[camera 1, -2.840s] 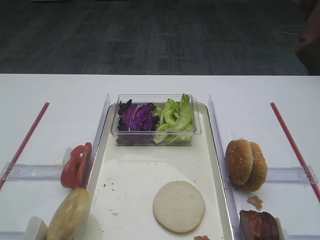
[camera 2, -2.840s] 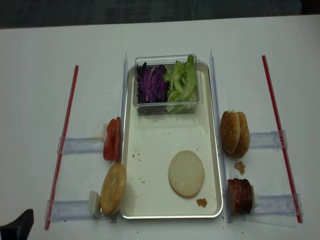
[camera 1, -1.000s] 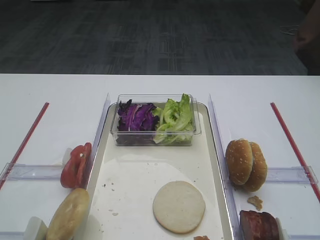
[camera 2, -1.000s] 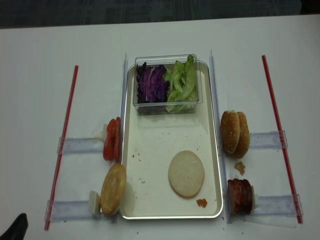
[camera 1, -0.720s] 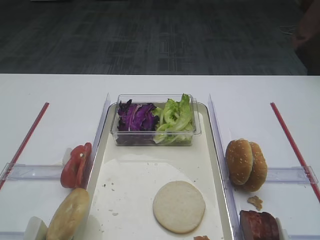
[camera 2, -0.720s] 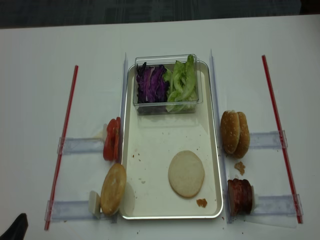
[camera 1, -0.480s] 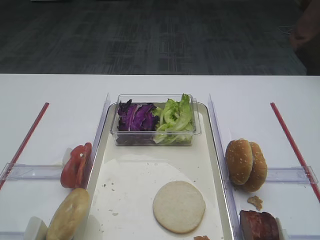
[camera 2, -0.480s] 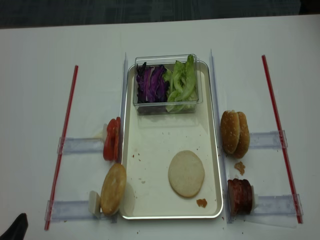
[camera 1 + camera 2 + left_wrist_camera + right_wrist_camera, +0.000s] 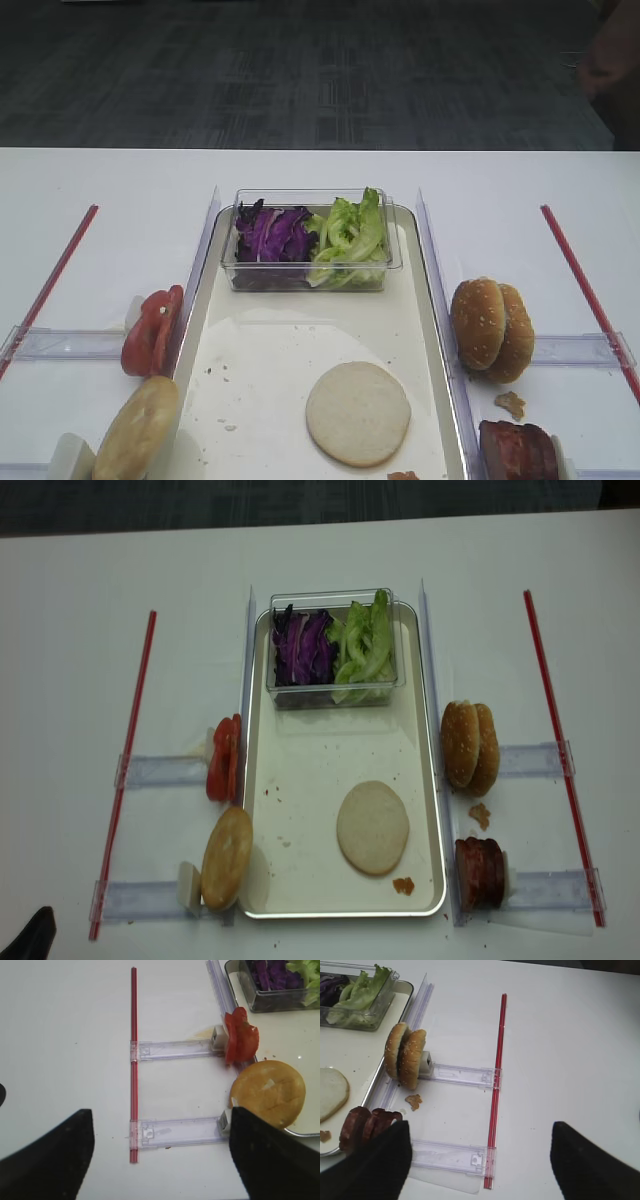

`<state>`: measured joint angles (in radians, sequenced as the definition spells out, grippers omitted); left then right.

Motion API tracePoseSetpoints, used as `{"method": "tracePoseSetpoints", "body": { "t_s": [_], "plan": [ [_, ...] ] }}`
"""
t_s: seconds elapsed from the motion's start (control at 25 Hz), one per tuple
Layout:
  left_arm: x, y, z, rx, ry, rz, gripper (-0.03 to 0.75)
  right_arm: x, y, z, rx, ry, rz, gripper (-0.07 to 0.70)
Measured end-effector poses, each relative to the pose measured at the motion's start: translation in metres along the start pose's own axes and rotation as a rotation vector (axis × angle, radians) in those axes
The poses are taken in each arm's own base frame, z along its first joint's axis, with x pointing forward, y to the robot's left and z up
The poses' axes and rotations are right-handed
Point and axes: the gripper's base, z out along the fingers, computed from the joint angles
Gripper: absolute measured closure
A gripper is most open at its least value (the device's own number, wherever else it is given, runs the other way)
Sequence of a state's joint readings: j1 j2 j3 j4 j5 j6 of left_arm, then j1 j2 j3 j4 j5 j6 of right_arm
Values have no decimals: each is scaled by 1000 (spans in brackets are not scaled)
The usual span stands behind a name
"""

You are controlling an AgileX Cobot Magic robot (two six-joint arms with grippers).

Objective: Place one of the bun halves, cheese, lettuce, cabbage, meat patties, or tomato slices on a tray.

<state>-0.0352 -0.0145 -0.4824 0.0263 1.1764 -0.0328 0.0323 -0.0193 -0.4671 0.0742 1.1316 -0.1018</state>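
Two dark fingers (image 9: 47,1155) of the left gripper (image 9: 160,1160) stand wide apart with nothing between them, above the white table (image 9: 70,700) left of the upright tomato slices (image 9: 223,757) and the browned bun half (image 9: 227,857). The pale bun slice (image 9: 373,827) lies flat on the tray (image 9: 330,750), below the clear tub holding cabbage (image 9: 303,647) and lettuce (image 9: 367,645). Right of the tray, past the sesame buns (image 9: 471,747) and meat patties (image 9: 481,871), the right gripper (image 9: 480,1160) is also spread wide and empty.

This looks like a robotics lab staged as a burger station: a plain white table (image 9: 80,570) marked with 2 red strips (image 9: 125,760) and clear acrylic guide rails (image 9: 460,1075), set on dark office-style carpet tiles (image 9: 320,70).
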Motion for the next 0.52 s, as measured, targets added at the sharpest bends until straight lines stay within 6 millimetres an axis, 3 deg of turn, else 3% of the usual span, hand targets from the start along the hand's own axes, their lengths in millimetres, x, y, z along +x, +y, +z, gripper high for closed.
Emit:
{"method": "tracePoseSetpoints", "body": {
  "t_s": [0.52],
  "plan": [
    [0, 0, 0, 0, 0, 0, 193, 0, 0, 0, 0, 0, 0, 53]
  ]
}}
